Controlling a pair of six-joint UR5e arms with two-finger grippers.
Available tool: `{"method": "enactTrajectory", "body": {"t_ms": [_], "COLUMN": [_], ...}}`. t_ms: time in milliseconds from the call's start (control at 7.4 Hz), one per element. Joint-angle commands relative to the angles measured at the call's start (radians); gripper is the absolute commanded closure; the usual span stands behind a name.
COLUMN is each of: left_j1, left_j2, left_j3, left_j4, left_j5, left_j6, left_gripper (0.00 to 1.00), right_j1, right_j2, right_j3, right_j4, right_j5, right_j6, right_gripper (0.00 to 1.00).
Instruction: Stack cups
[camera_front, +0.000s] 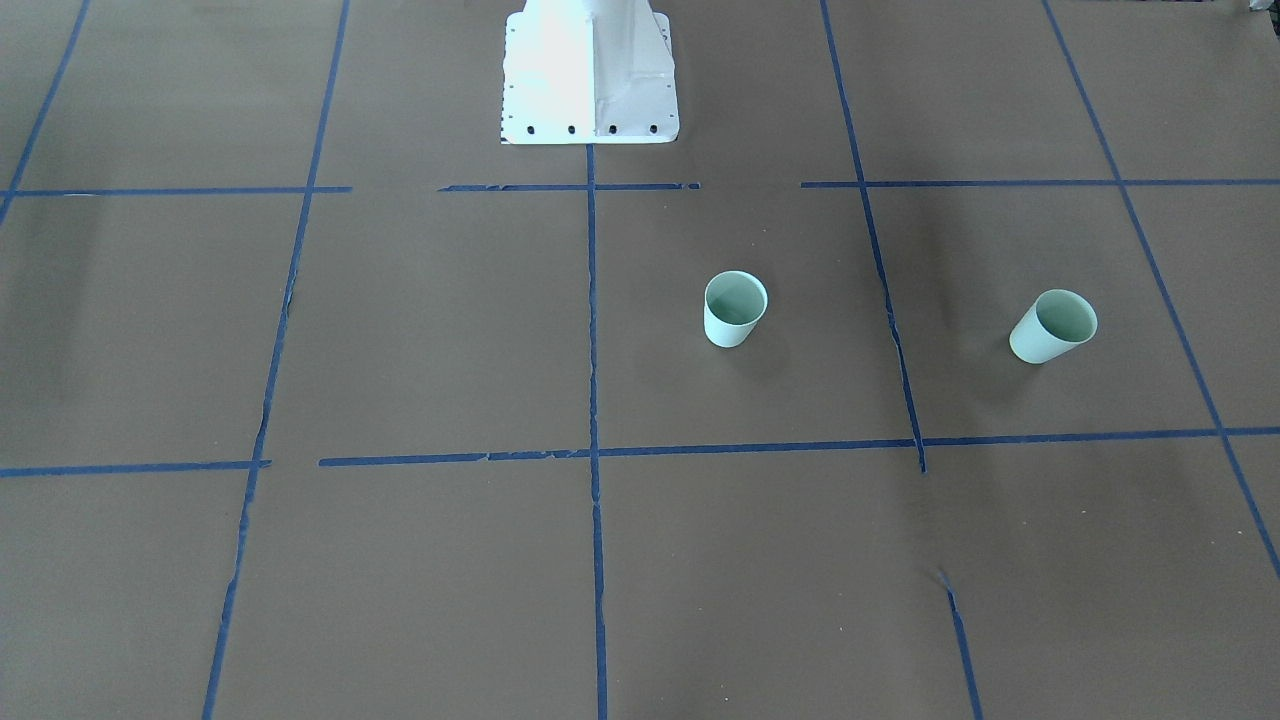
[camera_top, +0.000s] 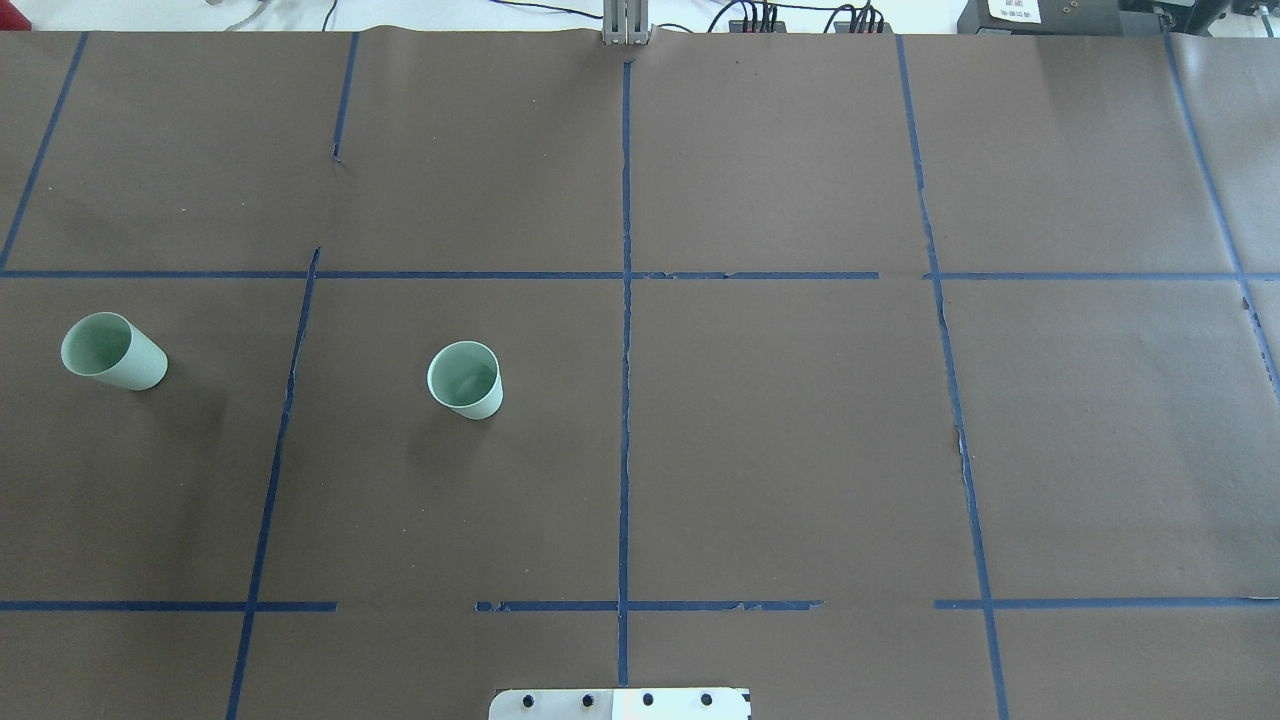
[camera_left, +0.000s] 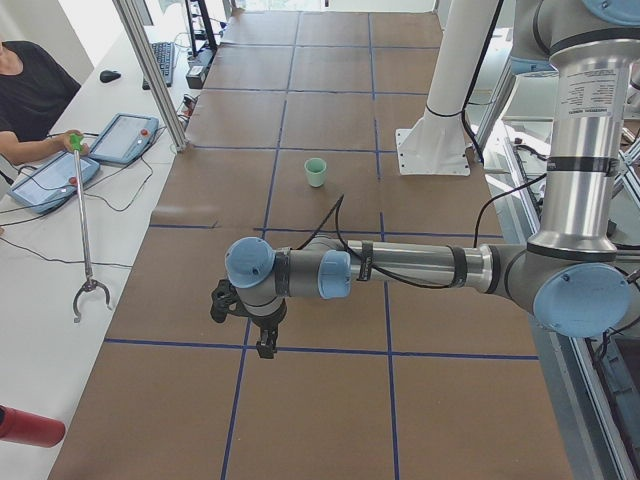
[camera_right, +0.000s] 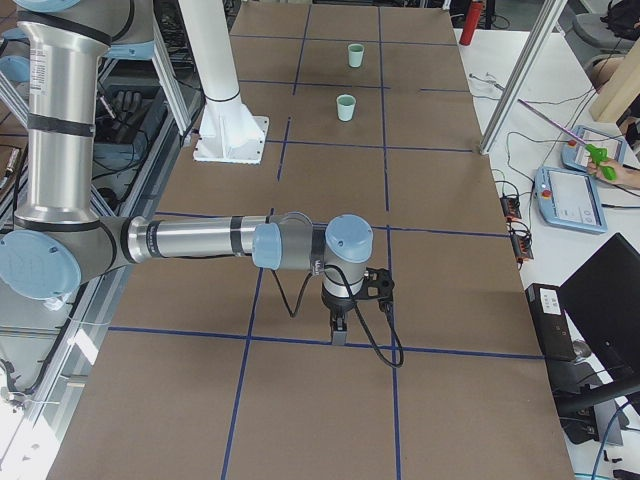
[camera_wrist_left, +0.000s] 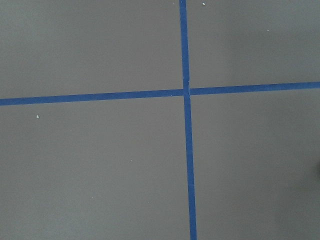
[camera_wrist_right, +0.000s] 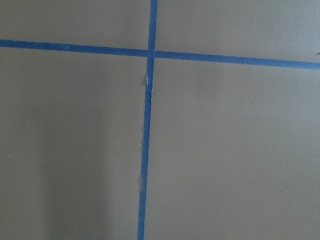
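You have both cups upright, mouths up, well apart on the left half of the counter (camera_top: 800, 450): outer cup (camera_top: 113, 351), inner cup (camera_top: 465, 380). Left hand (camera_left: 262, 340) hangs nearer them than right hand (camera_right: 339, 325). Cannot tell whether either hand is open or closed.

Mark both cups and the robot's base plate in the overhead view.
outer cup (camera_top: 113, 352): overhead view, toward the table's end; point inside its open mouth.
inner cup (camera_top: 465, 380): overhead view, nearer the centre line; point inside its open mouth.
base plate (camera_top: 620, 704): overhead view, bottom edge; point on its white top face.
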Motion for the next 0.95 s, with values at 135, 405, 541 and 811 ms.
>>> {"method": "enactTrajectory", "body": {"t_ms": [135,405,541,811], "left_j1": [0.001,0.006,0.012,0.015], "left_j2": [-0.018,-0.037,-0.055,-0.061], "left_j3": [-0.003,-0.071,-0.076,-0.05], "left_j4": [-0.005,-0.011,-0.015,-0.023], "left_j5": [0.008,0.011,0.012,0.0], "left_j6": [0.0,-0.005,-0.002,0.006], "left_gripper": [0.0,0.0,0.0,0.0], "right_j1": [0.0,0.0,0.0,0.0], "right_j2": [0.0,0.0,0.0,0.0], "right_j3": [-0.001,-0.001,0.001,-0.001], "right_j4": [0.001,-0.001,-0.001,0.001], "right_j5": [0.0,0.0,0.0,0.0], "right_j6": [0.0,0.0,0.0,0.0], "right_gripper": [0.0,0.0,0.0,0.0]}}
